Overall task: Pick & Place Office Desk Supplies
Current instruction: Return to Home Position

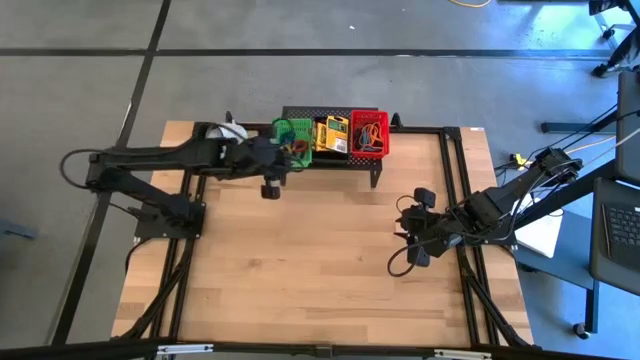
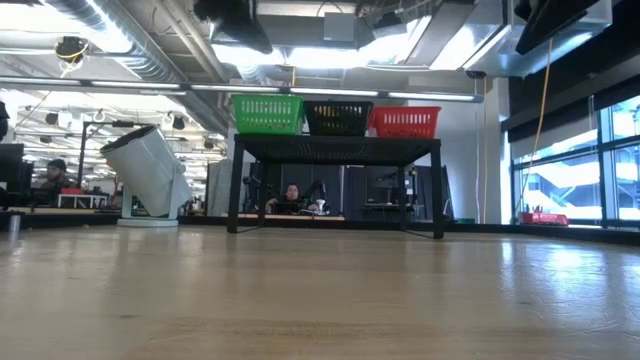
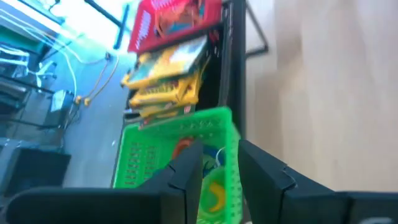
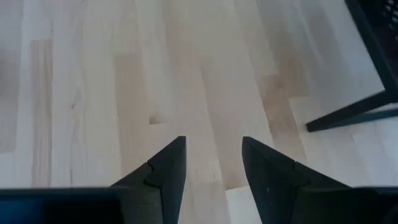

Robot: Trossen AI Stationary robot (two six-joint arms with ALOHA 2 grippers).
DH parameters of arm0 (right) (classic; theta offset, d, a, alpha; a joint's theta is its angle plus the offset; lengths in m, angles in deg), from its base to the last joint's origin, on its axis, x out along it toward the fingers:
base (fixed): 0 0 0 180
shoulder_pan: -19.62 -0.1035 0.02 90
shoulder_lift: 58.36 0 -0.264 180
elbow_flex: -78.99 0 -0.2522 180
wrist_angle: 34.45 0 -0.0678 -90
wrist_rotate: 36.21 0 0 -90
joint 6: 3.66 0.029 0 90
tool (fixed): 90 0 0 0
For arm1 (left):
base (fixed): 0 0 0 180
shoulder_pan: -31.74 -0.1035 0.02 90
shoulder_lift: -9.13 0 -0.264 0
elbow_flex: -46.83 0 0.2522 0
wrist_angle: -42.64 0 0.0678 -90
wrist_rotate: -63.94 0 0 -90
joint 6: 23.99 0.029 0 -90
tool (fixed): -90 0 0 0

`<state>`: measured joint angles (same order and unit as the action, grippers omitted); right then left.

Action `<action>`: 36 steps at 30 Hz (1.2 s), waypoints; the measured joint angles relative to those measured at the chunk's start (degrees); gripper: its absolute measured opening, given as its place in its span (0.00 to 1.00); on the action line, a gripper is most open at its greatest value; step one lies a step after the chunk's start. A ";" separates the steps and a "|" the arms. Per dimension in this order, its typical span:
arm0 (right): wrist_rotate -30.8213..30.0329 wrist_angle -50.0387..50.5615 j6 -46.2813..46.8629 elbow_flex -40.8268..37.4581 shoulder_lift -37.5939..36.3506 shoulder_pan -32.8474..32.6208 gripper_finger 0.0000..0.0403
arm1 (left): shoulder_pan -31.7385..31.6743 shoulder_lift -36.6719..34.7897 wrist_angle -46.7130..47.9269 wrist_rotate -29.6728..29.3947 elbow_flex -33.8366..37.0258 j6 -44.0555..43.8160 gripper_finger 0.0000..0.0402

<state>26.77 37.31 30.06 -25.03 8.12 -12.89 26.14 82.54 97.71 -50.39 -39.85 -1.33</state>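
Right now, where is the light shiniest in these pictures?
Low view: bright ceiling lights glare above the shelf, and the table gleams below the windows. Left wrist view: white glare beside the red bin. High view: even light, no glare.

Upper centre of the high view: a green bin point(image 1: 283, 127), yellow boxes point(image 1: 332, 135) with green print, and a red bin point(image 1: 370, 151) holding orange loops point(image 1: 372, 130). The table point(image 1: 300, 260) is pale striped wood.

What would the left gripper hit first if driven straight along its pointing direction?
Most likely the green bin on the black shelf: its rim sits just ahead of the open left gripper. The exact gap is unclear.
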 joint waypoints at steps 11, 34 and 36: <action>8.52 -1.44 -2.19 0.00 0.00 -0.02 0.39 | 7.93 -7.11 0.03 2.80 0.00 -23.36 0.23; 5.61 -19.81 -12.47 -11.95 -15.87 -2.21 0.39 | 9.80 -31.74 -12.32 11.05 22.58 -34.93 0.23; 5.17 -22.28 -11.44 -15.29 -18.75 -2.21 0.39 | 9.80 -34.76 -15.36 11.05 25.85 -35.43 0.23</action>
<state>31.94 15.04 18.62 -40.33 -10.63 -15.10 35.95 47.78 82.35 -39.34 -14.01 -36.76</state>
